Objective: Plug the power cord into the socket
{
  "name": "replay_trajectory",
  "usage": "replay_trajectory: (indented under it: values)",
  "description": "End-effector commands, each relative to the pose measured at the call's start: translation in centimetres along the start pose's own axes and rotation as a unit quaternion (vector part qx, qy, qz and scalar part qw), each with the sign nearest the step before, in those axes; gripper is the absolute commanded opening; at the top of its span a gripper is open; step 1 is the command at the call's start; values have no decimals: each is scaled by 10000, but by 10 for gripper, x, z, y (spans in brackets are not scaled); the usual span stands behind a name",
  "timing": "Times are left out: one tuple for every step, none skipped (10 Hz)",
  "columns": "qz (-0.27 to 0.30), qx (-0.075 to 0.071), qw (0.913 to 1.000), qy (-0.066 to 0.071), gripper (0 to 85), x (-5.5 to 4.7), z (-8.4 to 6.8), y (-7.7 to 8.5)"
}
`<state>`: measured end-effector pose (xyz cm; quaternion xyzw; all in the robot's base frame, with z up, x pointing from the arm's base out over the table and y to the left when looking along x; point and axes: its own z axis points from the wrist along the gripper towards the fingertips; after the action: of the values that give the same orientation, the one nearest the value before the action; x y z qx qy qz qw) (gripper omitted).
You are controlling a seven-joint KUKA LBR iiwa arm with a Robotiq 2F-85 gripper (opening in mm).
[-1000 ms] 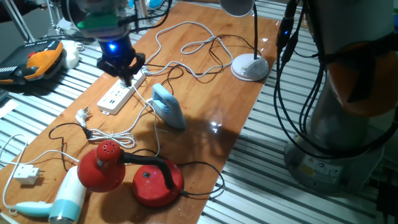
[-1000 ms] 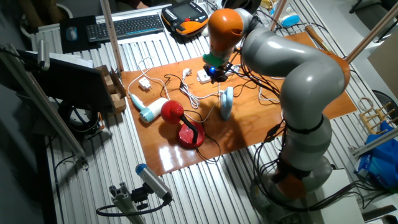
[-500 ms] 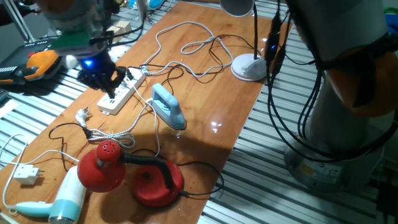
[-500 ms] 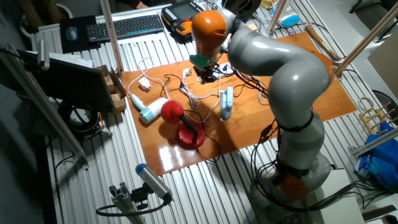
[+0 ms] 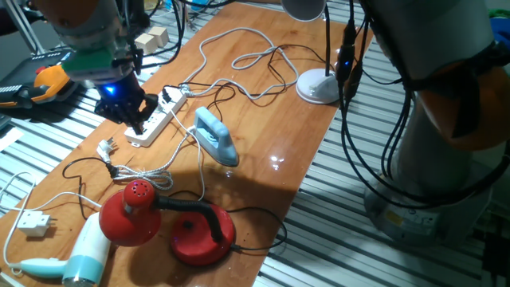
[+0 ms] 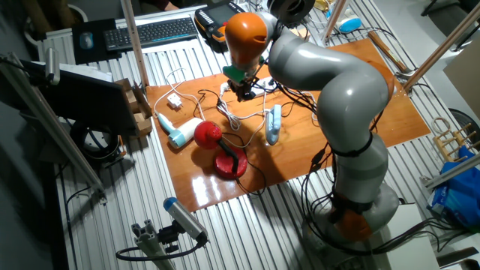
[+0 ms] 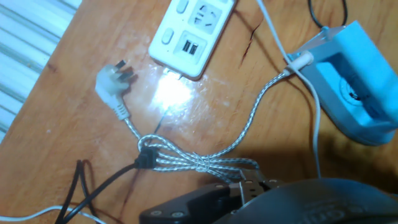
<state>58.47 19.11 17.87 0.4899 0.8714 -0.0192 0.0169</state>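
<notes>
The socket point(image 5: 157, 119), a long white power strip, lies on the wooden table, and its near end point(image 7: 193, 31) shows at the top of the hand view. My gripper point(image 5: 130, 113) hangs over that near end, well above the table; it also shows in the other fixed view point(image 6: 241, 93). Only its dark body and a bit of metal point(image 7: 249, 183) show at the bottom of the hand view, but it is shut. The thin black power cord point(image 5: 76, 165) loops left of the strip and enters the hand view at the lower left point(image 7: 99, 183). I cannot make out its plug.
A white plug point(image 7: 112, 84) on a white-grey braided cord point(image 7: 205, 162) lies beside the strip's end. A blue iron point(image 5: 217, 137) stands to the right, a red lamp point(image 5: 131, 211) and a hair dryer point(image 5: 80, 259) near the front edge, and a white lamp base point(image 5: 320, 86) at the back.
The arm has swung left along the power strip, a short way toward its near end, and the hand has come lower. Nothing on the table has moved.
</notes>
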Motion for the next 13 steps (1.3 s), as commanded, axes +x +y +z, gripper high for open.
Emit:
replay_trajectory:
  values:
    - [14, -34, 10000, 4, 0, 1, 1, 1]
    - [14, -48, 10000, 13, 0, 2, 3, 3]
    - [14, -69, 10000, 18, 0, 3, 5, 4]
    - [-1, -76, 10000, 14, 0, 3, 8, 4]
    - [-8, -86, 10000, 17, 0, 4, 8, 5]
    - [-70, -92, 9999, 40, 0, 4, 8, 5]
    - [-207, -119, 9997, 67, 0, 4, 8, 5]
    - [-344, -159, 9993, 68, 0, 4, 8, 5]
    - [-428, -174, 9989, 47, 0, 4, 8, 5]
    - [-436, -172, 9989, 2, 0, 4, 8, 5]
    - [-421, -185, 9989, -34, 0, 4, 8, 5]
    - [-459, -236, 9986, -68, 0, 4, 8, 5]
    - [-527, -269, 9982, -75, 0, 4, 8, 5]
